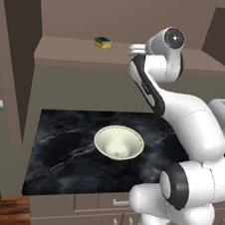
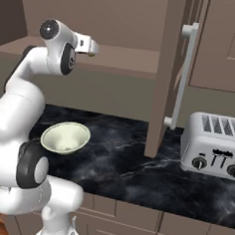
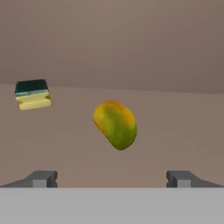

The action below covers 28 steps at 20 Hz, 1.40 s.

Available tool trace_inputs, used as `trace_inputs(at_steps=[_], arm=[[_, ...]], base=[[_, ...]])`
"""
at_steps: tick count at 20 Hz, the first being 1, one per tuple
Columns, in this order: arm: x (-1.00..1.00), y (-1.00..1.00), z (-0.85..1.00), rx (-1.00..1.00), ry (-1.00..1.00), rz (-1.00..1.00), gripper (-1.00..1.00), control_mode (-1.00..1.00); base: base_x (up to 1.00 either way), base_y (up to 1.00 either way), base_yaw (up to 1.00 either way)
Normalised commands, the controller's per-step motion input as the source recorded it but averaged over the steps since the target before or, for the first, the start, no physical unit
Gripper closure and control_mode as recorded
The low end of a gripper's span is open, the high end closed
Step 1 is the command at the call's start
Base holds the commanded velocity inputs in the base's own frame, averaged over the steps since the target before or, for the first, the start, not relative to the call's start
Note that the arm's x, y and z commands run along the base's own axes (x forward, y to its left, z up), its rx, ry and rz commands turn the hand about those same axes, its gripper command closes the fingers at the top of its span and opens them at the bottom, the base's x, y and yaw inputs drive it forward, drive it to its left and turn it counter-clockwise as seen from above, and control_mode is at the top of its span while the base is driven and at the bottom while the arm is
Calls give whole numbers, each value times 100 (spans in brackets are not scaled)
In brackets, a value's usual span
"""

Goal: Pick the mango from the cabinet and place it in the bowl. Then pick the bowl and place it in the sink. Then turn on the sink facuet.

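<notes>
Now my gripper (image 3: pixel 112 178), fingers spread wide, faces the mango (image 3: pixel 115 124) mid-shelf in the cabinet (image 1: pixel 67 53); I should advance straight, centred, then close across its narrow width.

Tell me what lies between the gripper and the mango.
Nothing: in the hand view only bare cabinet shelf separates the open gripper from the mango. The sponge sits off to the side, beyond the mango.

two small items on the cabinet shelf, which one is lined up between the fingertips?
The mango: oval, yellow-orange and green, centred ahead of the open gripper. The sponge is rectangular, green on yellow, off to the left in the hand view.
</notes>
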Motion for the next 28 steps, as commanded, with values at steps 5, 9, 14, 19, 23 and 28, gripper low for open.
trace_inputs(at_steps=[5, 9, 14, 19, 23, 28], arm=[[48, -6, -16, 0, 0, 0, -100, -100], [41, -12, -13, 1, 0, 0, -100, -100], [32, -9, -12, 1, 0, 0, -100, -100], [27, 0, -11, 0, 0, 0, -100, -100], [13, 0, 0, 0, 0, 0, -100, -100], [27, 0, 0, 0, 0, 0, -100, -100]], base=[[0, 0, 0], [0, 0, 0], [0, 0, 0], [0, 0, 0], [0, 0, 0], [0, 0, 0]])
